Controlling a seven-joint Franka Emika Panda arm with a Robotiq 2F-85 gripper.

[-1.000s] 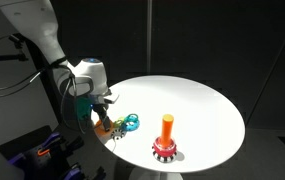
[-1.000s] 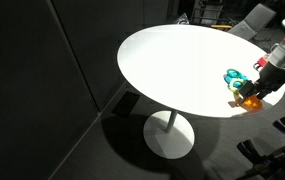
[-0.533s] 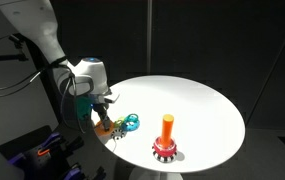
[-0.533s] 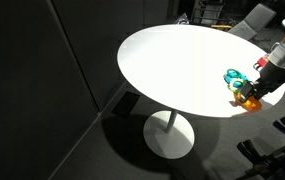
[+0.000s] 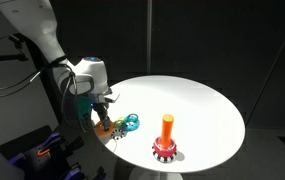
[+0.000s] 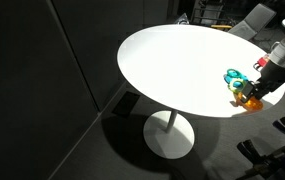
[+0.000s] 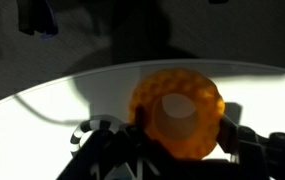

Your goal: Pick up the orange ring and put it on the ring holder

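Observation:
The orange ring point(image 7: 179, 112) fills the middle of the wrist view, held between the dark fingers of my gripper point(image 7: 182, 140). In both exterior views the gripper point(image 5: 104, 122) point(image 6: 250, 94) is down at the table's edge, shut on the orange ring point(image 5: 102, 127) point(image 6: 250, 99). The ring holder point(image 5: 166, 140), an upright orange peg on a round red base with a toothed rim, stands apart from the gripper near the table's front edge. It is not visible in the wrist view.
A blue ring point(image 5: 132, 122) point(image 6: 232, 76) and a green ring point(image 5: 117, 120) lie beside the gripper on the round white table point(image 5: 192, 100) point(image 6: 172, 65). A black-and-white striped ring point(image 7: 95, 128) lies by the orange ring. Dark panels stand on one side of the table.

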